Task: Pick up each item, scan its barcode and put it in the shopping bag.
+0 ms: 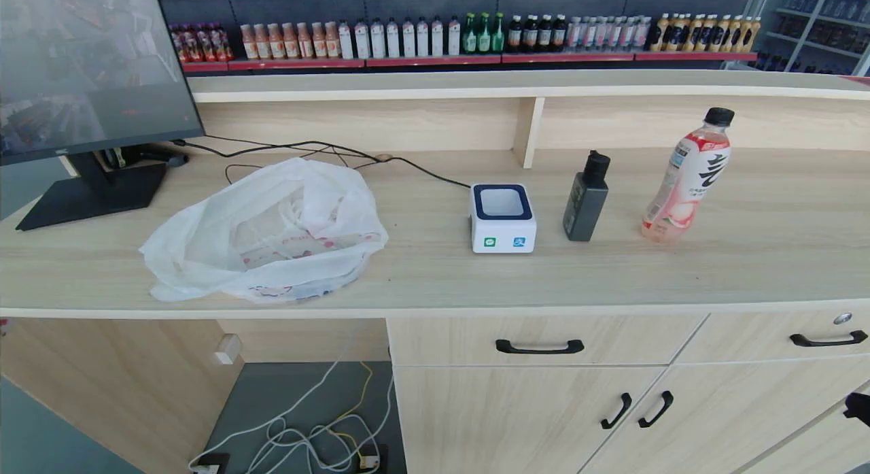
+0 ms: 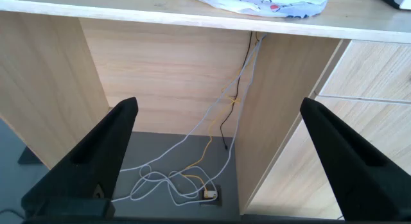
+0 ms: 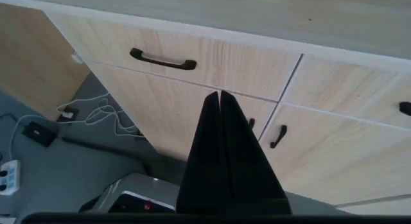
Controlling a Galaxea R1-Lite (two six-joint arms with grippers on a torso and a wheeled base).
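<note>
Nearest and lowest: left gripper below table-edge level, fingers spread wide with nothing between them, facing the open bay with loose cables on the floor. Right gripper also below the table, fingers pressed together on nothing, facing the drawer and the cabinet doors under it.

Up on the table, front-left: white shopping bag, slumped, mouth open, red print showing through. Right of it, apart: white scanner, window facing up, black cable running back past the bag. Just right of the scanner: dark bottle, upright. Further right, apart: pink drink bottle, upright, black cap. Both bottles open toward the front edge.

Back left: monitor on a black stand. Behind everything: raised wooden ledge with a divider, then a store shelf lined with bottles.
</note>
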